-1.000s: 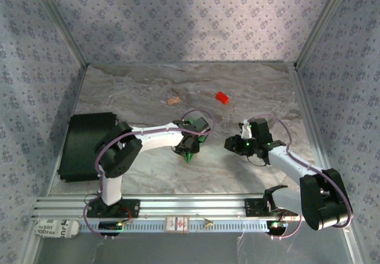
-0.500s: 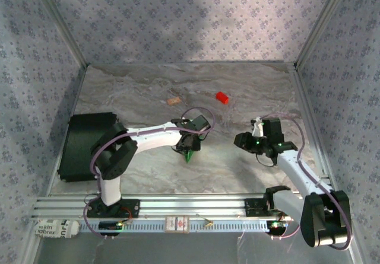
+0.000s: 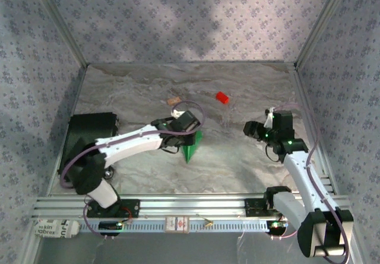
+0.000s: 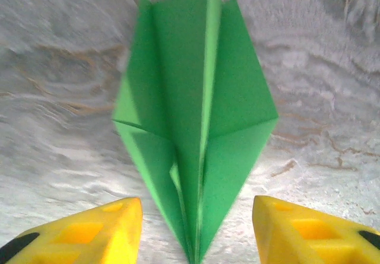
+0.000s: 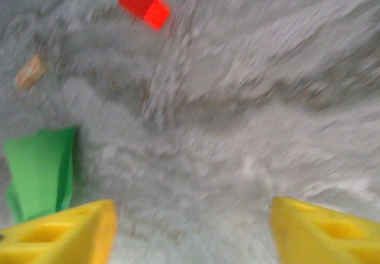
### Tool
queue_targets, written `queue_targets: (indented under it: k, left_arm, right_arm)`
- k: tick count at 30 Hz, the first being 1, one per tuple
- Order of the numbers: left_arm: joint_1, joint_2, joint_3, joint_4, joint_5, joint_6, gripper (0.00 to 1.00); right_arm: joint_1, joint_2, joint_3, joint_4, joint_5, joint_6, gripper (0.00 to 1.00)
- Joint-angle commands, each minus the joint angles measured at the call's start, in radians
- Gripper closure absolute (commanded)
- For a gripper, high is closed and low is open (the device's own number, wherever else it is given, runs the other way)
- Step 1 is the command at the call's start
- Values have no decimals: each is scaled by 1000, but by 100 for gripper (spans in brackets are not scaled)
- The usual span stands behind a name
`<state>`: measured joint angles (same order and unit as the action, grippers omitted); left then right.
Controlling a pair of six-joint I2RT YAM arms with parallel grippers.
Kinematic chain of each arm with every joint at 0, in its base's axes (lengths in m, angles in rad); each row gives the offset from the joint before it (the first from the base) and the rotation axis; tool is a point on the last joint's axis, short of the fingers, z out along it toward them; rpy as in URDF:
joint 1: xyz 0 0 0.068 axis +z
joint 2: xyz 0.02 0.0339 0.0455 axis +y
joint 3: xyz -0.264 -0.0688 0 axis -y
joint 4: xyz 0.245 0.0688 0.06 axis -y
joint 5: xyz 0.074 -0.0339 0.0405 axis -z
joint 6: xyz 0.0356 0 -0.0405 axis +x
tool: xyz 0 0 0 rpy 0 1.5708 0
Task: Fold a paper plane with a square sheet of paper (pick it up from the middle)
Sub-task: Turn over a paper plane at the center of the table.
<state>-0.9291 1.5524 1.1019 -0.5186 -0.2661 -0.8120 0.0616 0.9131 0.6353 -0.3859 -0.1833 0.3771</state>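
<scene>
So, we had the left gripper (image 4: pixel 196 216) spread open either side of the paper plane's (image 4: pixel 196 110) pointed end, not pinching it. The plane lay folded on the table (image 4: pixel 59 50), looking finished. Our right gripper (image 5: pixel 193 222) hung open and empty well aside, presumably to give it room, with the red block (image 5: pixel 144 6) beyond.

Bare tabletop (image 3: pixel 237 163) beside paper plane (image 3: pixel 191 149); red block (image 3: pixel 222 98), cork piece (image 3: pixel 174 101) behind.
</scene>
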Motion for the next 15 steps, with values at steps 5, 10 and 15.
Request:
queue_targets:
  k: [5, 10, 15]
  left_arm:
    - [216, -197, -211, 216, -77, 312, 28]
    - [424, -252, -245, 218, -35, 465, 3]
    - [606, -282, -344, 355, -5, 621, 0]
  right_arm:
    - [20, 42, -104, 309, 423, -196, 1]
    - [12, 205, -143, 488, 488, -283, 1]
    - [-7, 327, -224, 808, 402, -368, 1]
